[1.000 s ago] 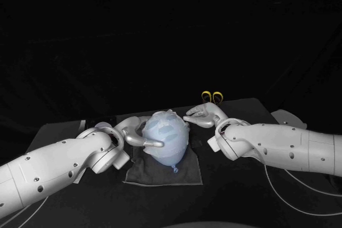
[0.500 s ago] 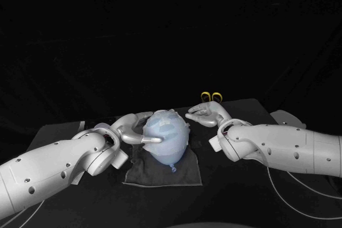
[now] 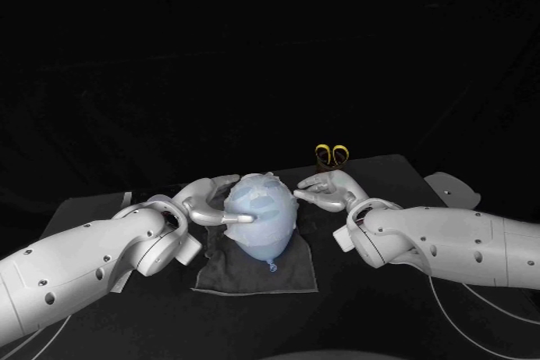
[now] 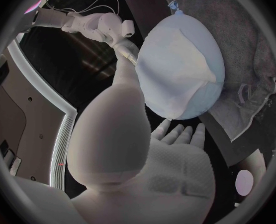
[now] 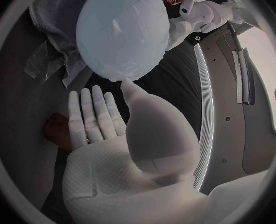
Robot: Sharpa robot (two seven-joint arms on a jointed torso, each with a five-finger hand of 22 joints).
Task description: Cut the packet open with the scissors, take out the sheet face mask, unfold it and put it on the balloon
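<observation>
A pale blue balloon [image 3: 262,219] lies on a dark grey cloth [image 3: 257,272] at the table's middle, its knot toward me. The white sheet mask [image 3: 259,197] is draped over its upper face and also spreads across the balloon [image 4: 194,99] as the mask [image 4: 178,59] in the left wrist view. My left hand [image 3: 209,204] curves round the balloon's left side, one finger touching it. My right hand [image 3: 328,190] sits at the balloon's far right with fingers apart; its thumb tip meets the balloon [image 5: 122,30] in the right wrist view. The yellow-handled scissors [image 3: 331,152] stand just beyond that hand.
A scrap of clear packet film [image 5: 43,64] lies by the cloth's edge [image 5: 57,10]. A small pale round thing [image 4: 243,181] rests on the table near my left wrist. A white object [image 3: 456,188] lies at the table's right edge.
My right hand has slid slightly nearer along the balloon's right side. My left hand has edged up the balloon's left side. The balloon stays put.
</observation>
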